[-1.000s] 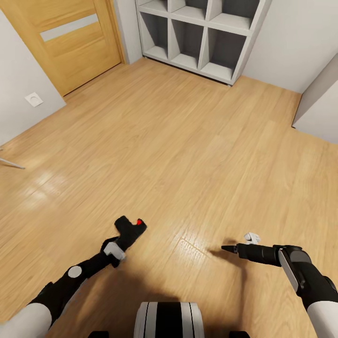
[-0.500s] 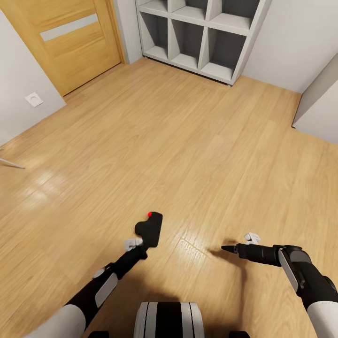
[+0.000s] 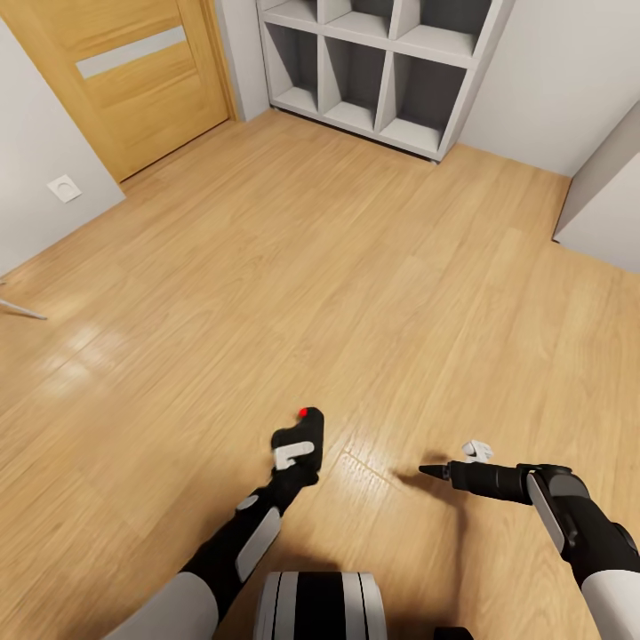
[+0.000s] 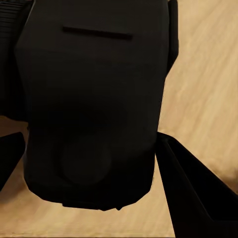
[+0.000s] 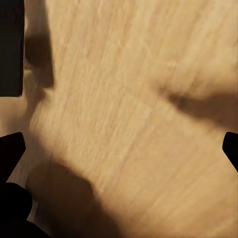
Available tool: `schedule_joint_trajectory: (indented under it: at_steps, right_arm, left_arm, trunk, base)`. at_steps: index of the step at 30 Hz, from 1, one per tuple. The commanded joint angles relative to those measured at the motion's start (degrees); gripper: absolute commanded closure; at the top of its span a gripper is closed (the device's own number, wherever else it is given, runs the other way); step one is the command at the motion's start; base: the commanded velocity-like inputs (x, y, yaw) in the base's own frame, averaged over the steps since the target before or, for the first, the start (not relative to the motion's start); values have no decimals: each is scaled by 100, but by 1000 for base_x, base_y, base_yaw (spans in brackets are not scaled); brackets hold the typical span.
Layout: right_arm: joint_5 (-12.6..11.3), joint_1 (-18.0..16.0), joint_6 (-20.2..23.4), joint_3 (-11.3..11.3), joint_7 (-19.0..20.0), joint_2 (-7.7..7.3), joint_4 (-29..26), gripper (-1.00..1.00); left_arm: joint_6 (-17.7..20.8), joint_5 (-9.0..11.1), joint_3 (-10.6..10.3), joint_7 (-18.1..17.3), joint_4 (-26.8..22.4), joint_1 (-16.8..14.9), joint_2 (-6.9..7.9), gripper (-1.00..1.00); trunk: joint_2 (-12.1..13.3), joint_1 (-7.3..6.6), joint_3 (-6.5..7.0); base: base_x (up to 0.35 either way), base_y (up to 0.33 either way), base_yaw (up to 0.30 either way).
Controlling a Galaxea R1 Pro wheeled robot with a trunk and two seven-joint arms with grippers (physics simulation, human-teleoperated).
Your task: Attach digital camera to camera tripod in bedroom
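Observation:
The digital camera (image 3: 300, 432), black with a red button on top, hangs low over the wood floor just ahead of my trunk. My left gripper (image 3: 295, 455) is shut on it from below. In the left wrist view the camera's (image 4: 94, 99) dark body sits between the two black fingers (image 4: 196, 191). My right gripper (image 3: 442, 468) hovers over the floor to the camera's right, apart from it, and the right wrist view shows that gripper (image 5: 119, 146) open and holding nothing. A thin silver rod (image 3: 20, 308) at the far left edge looks like a camera tripod leg; the rest is out of view.
White cube shelves (image 3: 382, 62) stand against the far wall, and a light wood door (image 3: 133, 80) is at the back left. A grey-white furniture corner (image 3: 604, 204) juts in at the right. Bare wood floor (image 3: 338, 267) stretches between me and them.
My left arm has swung right and inward, carrying the camera from the lower left to just ahead of my trunk and turning it more upright. The right arm has not moved.

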Motion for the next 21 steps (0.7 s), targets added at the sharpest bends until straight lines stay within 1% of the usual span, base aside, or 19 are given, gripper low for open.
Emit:
schedule_joint_trajectory:
  at_steps: [1,2,3,4,6,11,15,17,18,19,21]
  right_arm:
    - [-45,-1,46,-6,-9,-1,-1,-100]
    - [-45,-1,46,-8,-9,-1,-1,-100]
    - [-45,-1,46,-7,-9,-1,-1,-100]
    - [-45,-1,46,-6,-12,-1,-1,-100]
    - [-45,-1,46,-5,-15,3,-1,-100]
    - [-45,-1,46,-7,-14,0,-1,-100]
    - [-45,-1,46,-8,-11,-1,-1,-100]
    - [-45,-1,46,-8,-12,-1,-1,-100]
    - [-44,-1,46,-6,-11,-1,-1,-100]
    - [-45,-1,46,-5,-13,-1,-1,-100]
    - [-45,-1,46,-8,-11,-1,-1,-100]
  left_arm:
    - [150,-21,-40,50,7,-1,0,100]
    - [471,-162,-56,150,-65,-1,-3,100]
    - [1080,-380,-61,326,-189,-1,4,100]
    - [1204,-416,-57,365,-219,-1,6,100]
    - [1306,-464,-56,404,-250,-1,8,100]
    - [1371,-519,-87,431,-300,-1,5,100]
    - [1264,-531,-94,448,-315,-1,1,100]
    - [1174,-534,-93,513,-317,-1,1,100]
    - [1128,-535,-90,601,-321,-1,1,100]
    - [1066,-532,-78,957,-415,-1,1,100]
    - [1036,-526,-79,1167,-544,-1,1,100]
  trunk:
    - [-1,0,-3]
    - [-1,0,-3]
    - [-1,0,-3]
    - [-1,0,-3]
    - [-1,0,-3]
    - [-1,0,-3]
    - [-1,0,-3]
    - [-1,0,-3]
    - [-1,0,-3]
    - [-1,0,-3]
    - [-1,0,-3]
  base:
    - [0,0,0]
    - [0,0,0]
    - [0,0,0]
    - [0,0,0]
    - [0,0,0]
    - [0,0,0]
    - [0,0,0]
    - [0,0,0]
    - [0,0,0]
    - [0,0,0]
    - [0,0,0]
